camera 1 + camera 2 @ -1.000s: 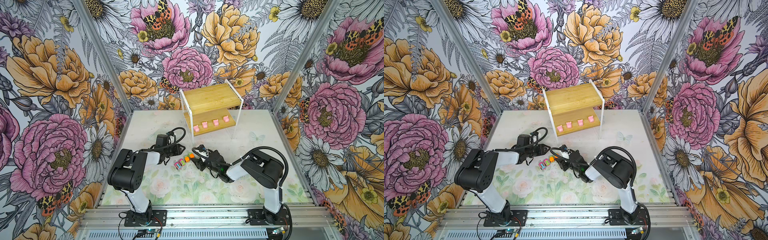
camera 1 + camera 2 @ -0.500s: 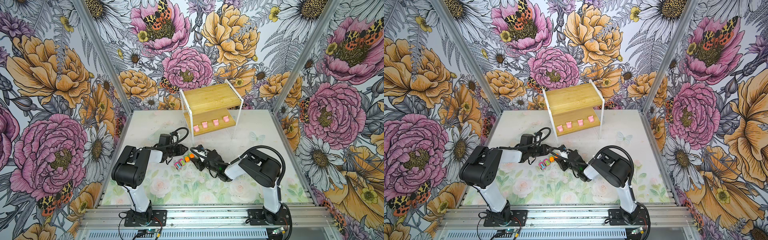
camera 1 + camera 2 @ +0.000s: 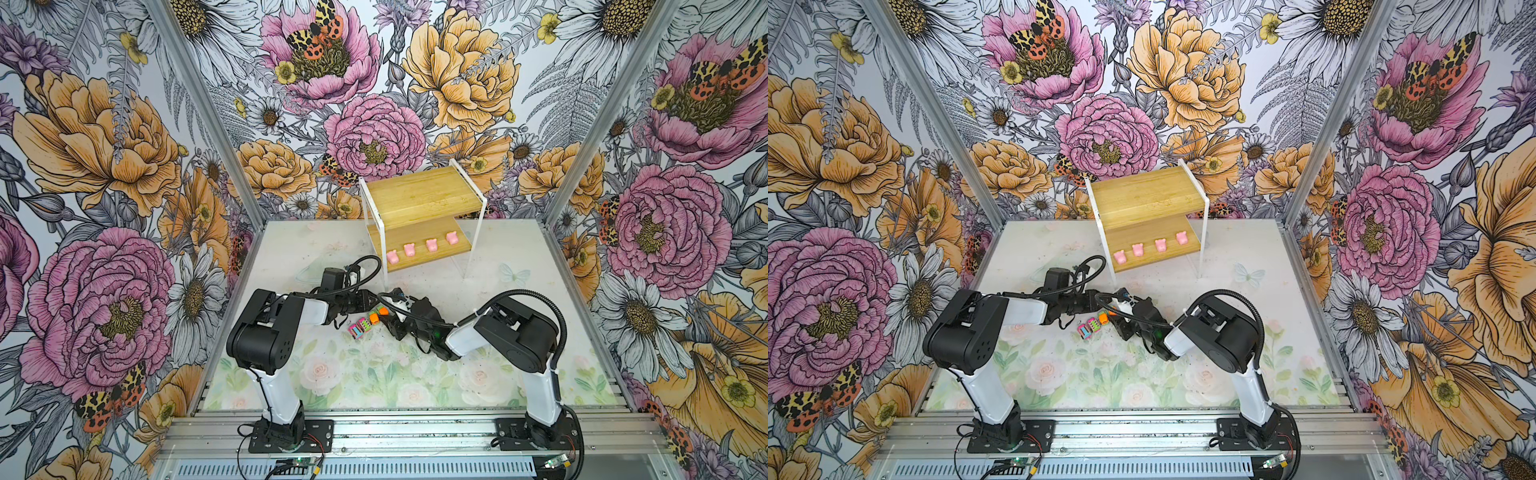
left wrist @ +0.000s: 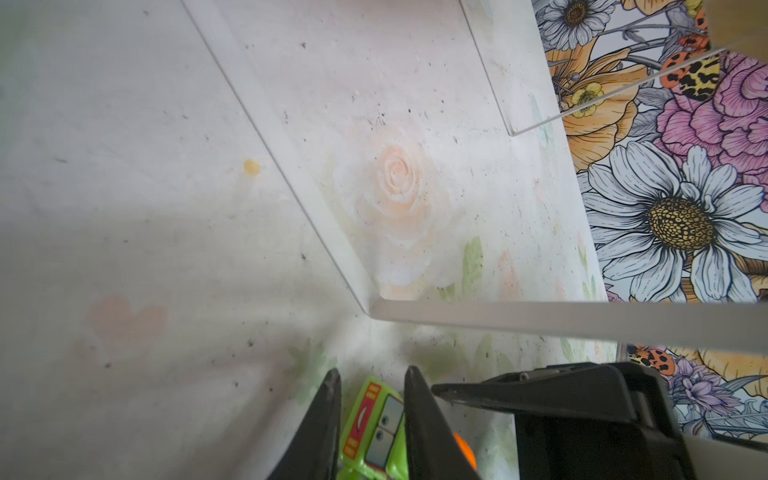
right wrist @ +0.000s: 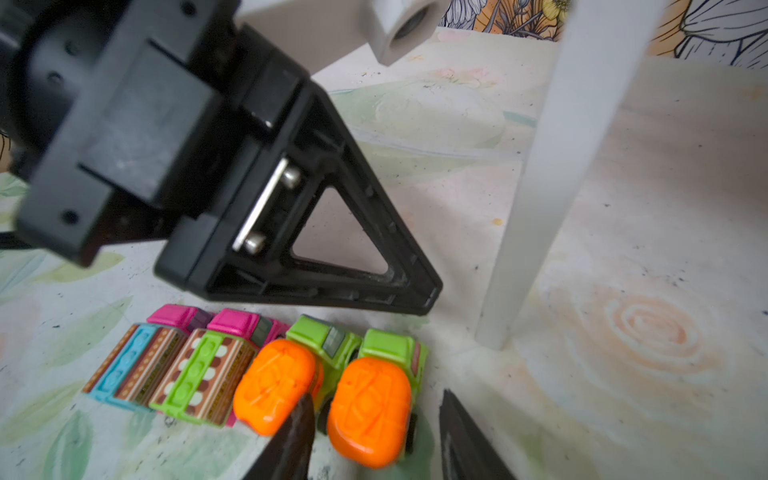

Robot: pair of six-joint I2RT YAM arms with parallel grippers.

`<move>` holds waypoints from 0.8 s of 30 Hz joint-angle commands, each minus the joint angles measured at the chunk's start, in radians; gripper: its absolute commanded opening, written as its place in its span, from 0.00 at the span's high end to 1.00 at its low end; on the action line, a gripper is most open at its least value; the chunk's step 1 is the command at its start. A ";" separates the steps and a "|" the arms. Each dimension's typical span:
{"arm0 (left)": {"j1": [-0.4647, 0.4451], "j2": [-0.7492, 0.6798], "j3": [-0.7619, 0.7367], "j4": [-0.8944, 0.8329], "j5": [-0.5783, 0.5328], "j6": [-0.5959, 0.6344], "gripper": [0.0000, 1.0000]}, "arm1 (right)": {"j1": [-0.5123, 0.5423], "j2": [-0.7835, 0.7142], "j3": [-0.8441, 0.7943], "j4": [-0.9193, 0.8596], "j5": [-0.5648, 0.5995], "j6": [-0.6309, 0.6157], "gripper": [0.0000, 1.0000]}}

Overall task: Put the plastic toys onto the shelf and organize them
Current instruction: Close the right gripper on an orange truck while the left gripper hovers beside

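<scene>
Left claw point(image 4: 372, 374) is pinched narrow on one orange-and-green plastic toy car point(image 4: 376, 432) on the bench point(image 3: 316, 374), while the right claw point(image 5: 376, 397) stands half-spread astride the same car. Pick-up is in hand; next, I'd judge, comes a lift toward the two-tier bamboo shelf point(image 3: 415, 195) at 12 o'clock.

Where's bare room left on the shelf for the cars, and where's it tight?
Upper board: entirely bare. Lower board: a strip behind the four pigs. Tight: cars by the front leg, left gripper and right gripper on them.
</scene>
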 commanded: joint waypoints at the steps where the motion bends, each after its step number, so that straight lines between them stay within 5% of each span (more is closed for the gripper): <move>1: -0.010 0.036 0.024 0.016 0.040 0.014 0.72 | 0.008 0.027 0.031 -0.005 0.004 0.001 0.51; 18: -0.026 0.041 0.022 0.007 0.061 0.025 0.74 | 0.006 0.047 0.068 -0.054 0.013 0.003 0.56; 24: -0.027 0.044 0.024 0.001 0.063 0.023 0.74 | 0.006 0.045 0.073 -0.069 0.004 0.003 0.67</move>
